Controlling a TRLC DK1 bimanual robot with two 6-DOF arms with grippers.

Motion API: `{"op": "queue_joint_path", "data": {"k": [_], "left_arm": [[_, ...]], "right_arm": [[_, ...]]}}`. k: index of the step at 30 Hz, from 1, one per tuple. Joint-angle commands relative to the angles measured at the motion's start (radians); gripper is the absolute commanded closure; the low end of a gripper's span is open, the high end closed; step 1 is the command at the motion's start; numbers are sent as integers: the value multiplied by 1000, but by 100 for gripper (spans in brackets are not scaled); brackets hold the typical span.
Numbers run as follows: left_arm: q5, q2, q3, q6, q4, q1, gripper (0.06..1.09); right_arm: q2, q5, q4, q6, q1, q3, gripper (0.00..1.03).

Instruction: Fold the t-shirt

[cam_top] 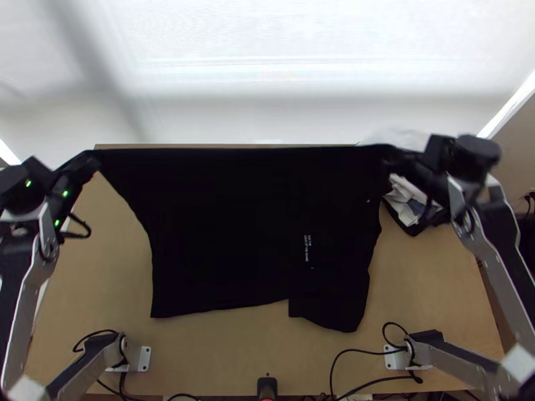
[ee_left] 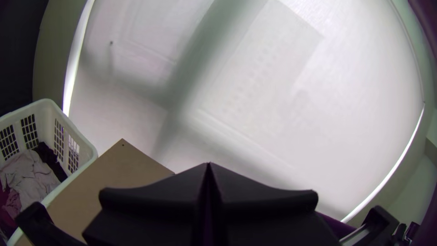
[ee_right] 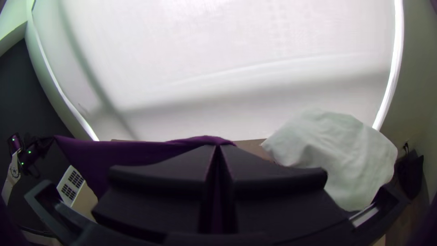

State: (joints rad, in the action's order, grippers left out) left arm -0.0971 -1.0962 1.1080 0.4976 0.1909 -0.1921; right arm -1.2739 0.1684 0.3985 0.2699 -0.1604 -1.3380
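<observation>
nearest me, the hem of the dark cloth t-shirt (cam_top: 234, 227) lies short of the near edge of the light wooden table (cam_top: 221, 354). a white plastic laundry basket (ee_left: 84, 136) with clothes inside stands beside the left edge. farther off, i hold the shirt's upper edge taut: my left black gripper (cam_top: 91, 159), by the far left corner, is clamped on one end, my right black gripper (cam_top: 394, 156), toward the far right corner, pinches the other.
</observation>
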Motion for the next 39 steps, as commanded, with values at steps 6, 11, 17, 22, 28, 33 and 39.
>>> {"op": "queue_joint_path", "data": {"k": [6,11,17,22,28,33,39], "left_arm": [[8,-271,119,15,-107,-3,105],[13,-422,184,19,-100,3,105],[13,-577,293,36,15,6,105],[13,-660,355,53,64,16,105],[11,-780,481,64,151,20,105],[11,-878,581,64,255,33,105],[11,-1019,742,62,458,29,105]], "right_arm": [[-229,-21,-110,22,18,-127,100],[-349,-20,-115,42,10,-153,100],[-516,-3,37,75,2,-280,100],[-590,-3,20,97,1,-317,100],[-703,-4,49,123,-24,-406,100],[-815,-7,131,155,-47,-521,100],[-935,-7,252,204,-51,-676,100]]}}
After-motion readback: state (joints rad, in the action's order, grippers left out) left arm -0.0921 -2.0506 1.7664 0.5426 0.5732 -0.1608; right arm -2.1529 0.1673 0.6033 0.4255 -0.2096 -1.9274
